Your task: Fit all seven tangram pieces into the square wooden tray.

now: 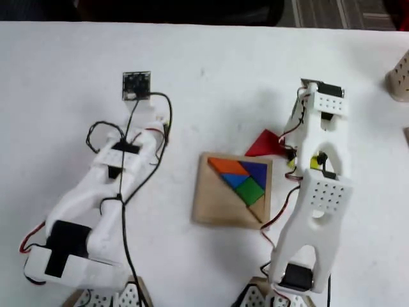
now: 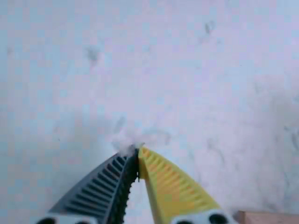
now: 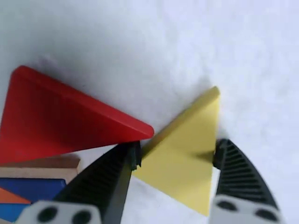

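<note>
The square wooden tray (image 1: 214, 203) lies between the arms. It holds orange (image 1: 227, 165), blue (image 1: 235, 180), purple (image 1: 256, 171) and green (image 1: 251, 192) pieces in its far right half. A red triangle (image 1: 264, 144) lies on the table just beyond the tray's far right corner. My right gripper (image 3: 177, 151) is shut on a yellow triangle (image 3: 187, 154), its black fingers pressing two opposite edges right beside the red triangle (image 3: 60, 116) and the tray edge (image 3: 42, 163). My left gripper (image 2: 138, 151) is shut and holds nothing, its tips at the bare white table left of the tray.
A black square module (image 1: 136, 85) with trailing cables is the left arm's wrist camera. A pale perforated block (image 1: 399, 77) stands at the far right edge. A tray corner (image 2: 266, 217) shows close by my left gripper.
</note>
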Action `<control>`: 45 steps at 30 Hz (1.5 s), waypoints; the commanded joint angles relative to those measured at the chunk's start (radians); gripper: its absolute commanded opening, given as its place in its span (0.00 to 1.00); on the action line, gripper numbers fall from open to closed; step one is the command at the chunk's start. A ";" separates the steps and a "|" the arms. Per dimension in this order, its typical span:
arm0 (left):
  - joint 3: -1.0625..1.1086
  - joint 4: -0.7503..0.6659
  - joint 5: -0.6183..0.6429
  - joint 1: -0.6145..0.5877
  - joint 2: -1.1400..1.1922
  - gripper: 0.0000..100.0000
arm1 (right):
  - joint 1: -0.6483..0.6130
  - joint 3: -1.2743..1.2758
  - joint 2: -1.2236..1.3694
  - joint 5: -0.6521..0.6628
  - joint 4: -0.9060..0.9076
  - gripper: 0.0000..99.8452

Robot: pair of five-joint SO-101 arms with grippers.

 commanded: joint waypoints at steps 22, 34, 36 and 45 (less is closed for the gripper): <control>-0.055 -0.028 -0.107 -0.004 -0.002 0.03 | -0.001 0.644 -0.479 0.176 -0.203 0.31; -0.051 -0.028 -0.112 -0.004 0.002 0.03 | -0.016 0.546 -0.374 0.206 -0.216 0.31; -0.051 -0.028 -0.112 -0.004 0.002 0.03 | -0.025 0.548 -0.400 0.192 -0.211 0.31; -0.049 -0.028 -0.112 -0.004 0.018 0.03 | -0.038 0.549 -0.443 0.035 -0.240 0.31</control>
